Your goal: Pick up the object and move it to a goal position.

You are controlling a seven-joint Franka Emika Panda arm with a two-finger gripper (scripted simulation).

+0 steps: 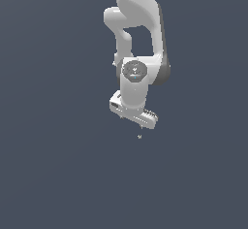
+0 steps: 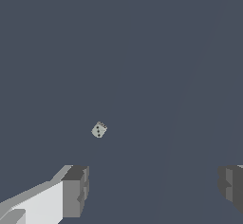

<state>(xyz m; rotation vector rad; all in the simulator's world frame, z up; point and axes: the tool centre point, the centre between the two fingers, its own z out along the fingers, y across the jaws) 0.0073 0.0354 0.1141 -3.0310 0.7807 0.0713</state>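
- My arm is the biggest thing in the exterior view: white, jointed, reaching down from the top edge over a plain slate-grey ground.
- I can read no brand, label or writing anywhere on it; the round grey cap on my wrist joint is too blurred to tell.
- My tool hangs tilted at the arm's lower end, its fingers barely showing in that view.
- In the wrist view my fingers stand well apart, released, with nothing between them.
- The object is a small pale grey die with dark pips on one face. It lies apart from both fingers, nearer the one with the white body behind it.
- In the exterior view the die is a mere speck just below my tool, not touching it.
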